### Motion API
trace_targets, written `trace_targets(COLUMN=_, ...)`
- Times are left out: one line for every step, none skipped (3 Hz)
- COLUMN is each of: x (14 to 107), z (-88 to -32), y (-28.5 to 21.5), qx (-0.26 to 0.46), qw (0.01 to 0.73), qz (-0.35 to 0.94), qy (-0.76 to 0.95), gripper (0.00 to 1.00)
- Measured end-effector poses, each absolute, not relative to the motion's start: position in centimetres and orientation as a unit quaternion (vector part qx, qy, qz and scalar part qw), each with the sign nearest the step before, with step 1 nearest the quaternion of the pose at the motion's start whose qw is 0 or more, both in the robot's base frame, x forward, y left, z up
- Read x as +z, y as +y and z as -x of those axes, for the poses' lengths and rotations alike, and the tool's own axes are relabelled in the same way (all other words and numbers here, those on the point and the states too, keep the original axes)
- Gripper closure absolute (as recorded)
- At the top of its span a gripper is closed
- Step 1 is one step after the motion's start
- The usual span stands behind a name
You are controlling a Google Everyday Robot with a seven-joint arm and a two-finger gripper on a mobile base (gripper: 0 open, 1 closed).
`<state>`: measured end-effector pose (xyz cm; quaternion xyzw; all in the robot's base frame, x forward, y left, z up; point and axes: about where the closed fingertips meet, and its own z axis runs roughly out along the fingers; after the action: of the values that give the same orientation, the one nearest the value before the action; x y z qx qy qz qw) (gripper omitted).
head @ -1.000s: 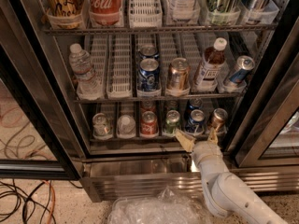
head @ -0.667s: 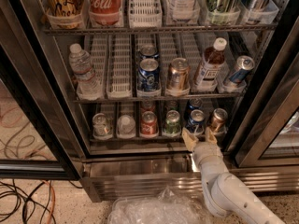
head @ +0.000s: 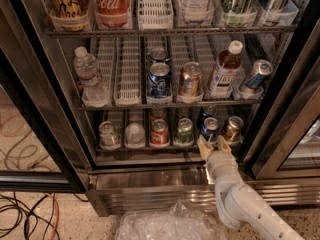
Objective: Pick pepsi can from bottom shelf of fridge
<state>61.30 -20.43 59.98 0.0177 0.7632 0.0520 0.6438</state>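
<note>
Small dark-blue aluminium pepsi can (head: 210, 128) upright on wire-rack bottom shelf (head: 142, 147) of tall glass-door fridge (head: 65, 109), white two-finger gripper (head: 213, 145) at its six o'clock, fingers apart, copper-brown can (head: 232, 128) just beside at three o'clock

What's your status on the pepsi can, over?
Gripper at front edge of bottom shelf, jaws open, empty. Pepsi can upright just beyond the jaws, not gripped. Copper can and green can flank it closely.

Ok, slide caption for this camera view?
Open gripper poised before the pepsi can on the bottom shelf of the fridge, copper-brown can beside it.
</note>
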Motion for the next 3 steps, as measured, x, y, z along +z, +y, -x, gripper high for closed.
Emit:
trace_targets(x=60.0, z=-62.4, y=-20.6, qx=0.05, qw=0.651, qz=-0.022, qy=0.757, gripper=0.42)
trace_targets(x=60.1, z=-63.3, y=-20.8, qx=0.048, qw=0.657, qz=-0.025, qy=0.752, gripper=0.42)
trace_targets(x=60.1, z=-64.3, y=-21.0, qx=0.049, qw=0.661, qz=-0.029, qy=0.749, gripper=0.42)
